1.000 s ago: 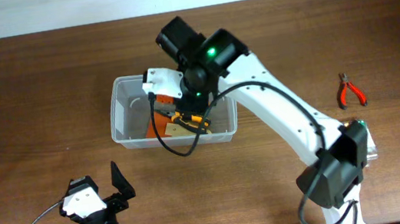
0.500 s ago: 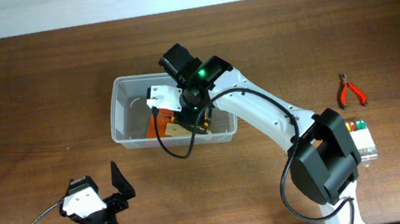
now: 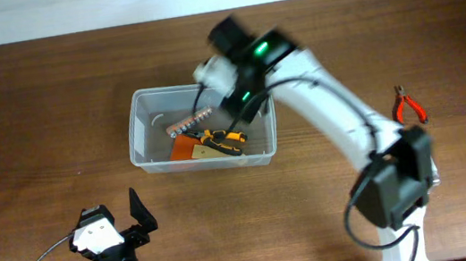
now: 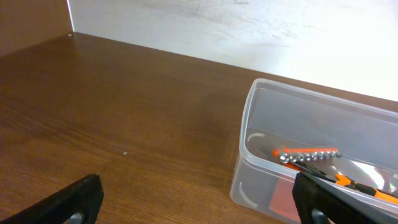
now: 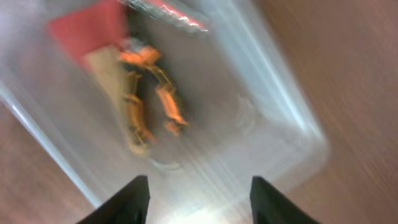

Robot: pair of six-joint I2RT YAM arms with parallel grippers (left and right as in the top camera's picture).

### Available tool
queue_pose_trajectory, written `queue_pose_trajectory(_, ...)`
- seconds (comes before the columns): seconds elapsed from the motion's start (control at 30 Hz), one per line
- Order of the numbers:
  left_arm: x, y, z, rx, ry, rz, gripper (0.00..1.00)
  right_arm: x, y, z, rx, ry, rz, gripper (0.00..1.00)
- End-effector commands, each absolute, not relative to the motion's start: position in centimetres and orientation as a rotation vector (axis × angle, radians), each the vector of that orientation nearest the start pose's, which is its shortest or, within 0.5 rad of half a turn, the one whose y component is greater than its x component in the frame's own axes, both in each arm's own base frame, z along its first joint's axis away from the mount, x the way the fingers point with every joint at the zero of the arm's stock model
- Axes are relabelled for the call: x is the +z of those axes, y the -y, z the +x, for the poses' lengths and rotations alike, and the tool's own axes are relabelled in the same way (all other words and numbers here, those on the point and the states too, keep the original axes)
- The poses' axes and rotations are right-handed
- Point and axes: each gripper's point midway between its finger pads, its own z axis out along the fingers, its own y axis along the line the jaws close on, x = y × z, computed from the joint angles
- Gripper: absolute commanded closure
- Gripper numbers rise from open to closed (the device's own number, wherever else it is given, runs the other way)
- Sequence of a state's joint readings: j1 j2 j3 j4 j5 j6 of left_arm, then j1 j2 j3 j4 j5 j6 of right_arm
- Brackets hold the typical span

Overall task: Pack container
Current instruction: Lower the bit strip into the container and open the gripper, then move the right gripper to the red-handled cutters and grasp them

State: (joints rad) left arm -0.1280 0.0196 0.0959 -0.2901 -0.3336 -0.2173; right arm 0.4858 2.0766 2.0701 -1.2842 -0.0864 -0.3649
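Observation:
The clear plastic container [image 3: 150,132] sits at the table's centre. Inside lie yellow-and-black pliers [image 3: 219,139], an orange card [image 3: 186,148] and a strip of silver sockets [image 3: 191,120]. The container shows in the left wrist view [image 4: 273,143] and, blurred, in the right wrist view [image 5: 273,99]. My right gripper [image 3: 247,101] is open and empty above the container's right end; its fingers [image 5: 194,198] frame the tub wall. My left gripper [image 3: 141,219] is open and empty at the front left, its fingers [image 4: 199,199] well above the table.
Red-handled pliers [image 3: 408,107] lie on the table at the far right. The right arm's base stands at the front right and hides what is behind it.
My right gripper has come down a little over the container and swung right, leaving the strip of silver sockets inside. The left arm has not moved.

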Motion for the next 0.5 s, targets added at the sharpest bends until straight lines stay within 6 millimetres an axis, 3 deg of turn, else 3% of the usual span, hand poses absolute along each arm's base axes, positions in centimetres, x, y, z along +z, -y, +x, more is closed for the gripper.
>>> queue_pose_trajectory(0.0, 14.7, -2.7, 23.2, 0.054, -1.743, -0.309, 0.01, 25.0, -13.9, 42.7, 0.006, -2.615, -0.728, 0.50)
queue_pose_trajectory(0.1, 14.7, -2.7, 23.2, 0.054, -1.743, -0.309, 0.01, 26.8, -7.6, 43.0, -0.016, -2.667, -0.477, 0.51)
queue_pose_trajectory(0.23, 14.7, -2.7, 23.2, 0.054, -1.743, -0.309, 0.01, 26.2, -0.3, 42.6, -0.050, -2.750, -0.249, 0.51)
queue_pose_trajectory(0.37, 14.7, -2.7, 23.2, 0.054, -1.743, -0.309, 0.01, 24.0, 4.2, 41.8, -0.069, -2.829, -0.107, 0.51)
queue_pose_trajectory(0.47, 14.7, -2.7, 23.2, 0.054, -1.743, -0.309, 0.01, 21.0, 6.4, 41.3, -0.066, -2.898, -0.031, 0.51)
